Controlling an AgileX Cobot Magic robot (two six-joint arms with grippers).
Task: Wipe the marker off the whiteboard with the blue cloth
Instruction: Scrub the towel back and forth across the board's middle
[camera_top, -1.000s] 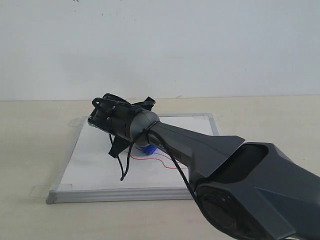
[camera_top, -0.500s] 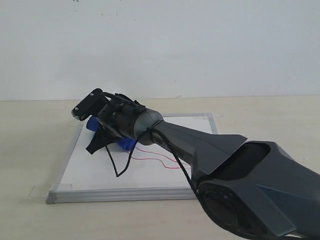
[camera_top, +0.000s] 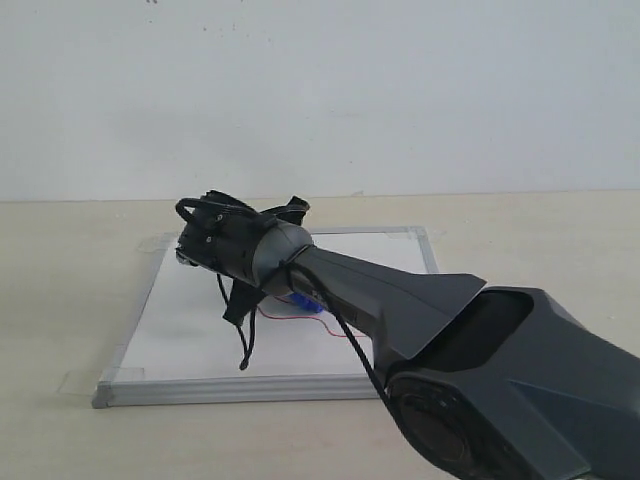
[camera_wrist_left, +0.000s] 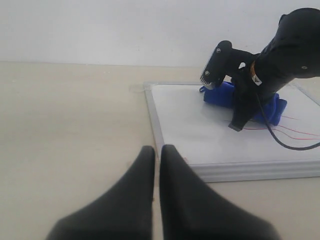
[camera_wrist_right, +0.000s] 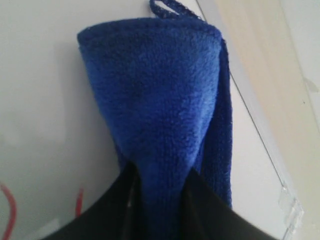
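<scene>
A: The fingers (camera_wrist_right: 205, 210) of the right gripper (camera_wrist_right: 161, 176)?
B: Clamped on the blue cloth (camera_wrist_right: 160, 100). The left gripper (camera_wrist_left: 157, 149) hangs closed beside the board, holding nothing.
A: And the whiteboard (camera_top: 190, 330)?
B: Flat on the table (camera_top: 60, 260), with the cloth pressed down near its middle.
A: The marker (camera_wrist_left: 300, 131)?
B: Red lines show beside the cloth, so I judge the wiping begun but not finished.

There's the whiteboard (camera_top: 190, 330), flat on the counter (camera_top: 60, 300), silver-grey frame, clear tape tabs at its corners. The blue cloth (camera_top: 304, 300), fuzzy and bunched, rests on the board near its middle, pinched in the right pincer (camera_wrist_right: 161, 177). Thin wavy red marker lines (camera_top: 335, 329) show at the cloth's 4 o'clock.
</scene>
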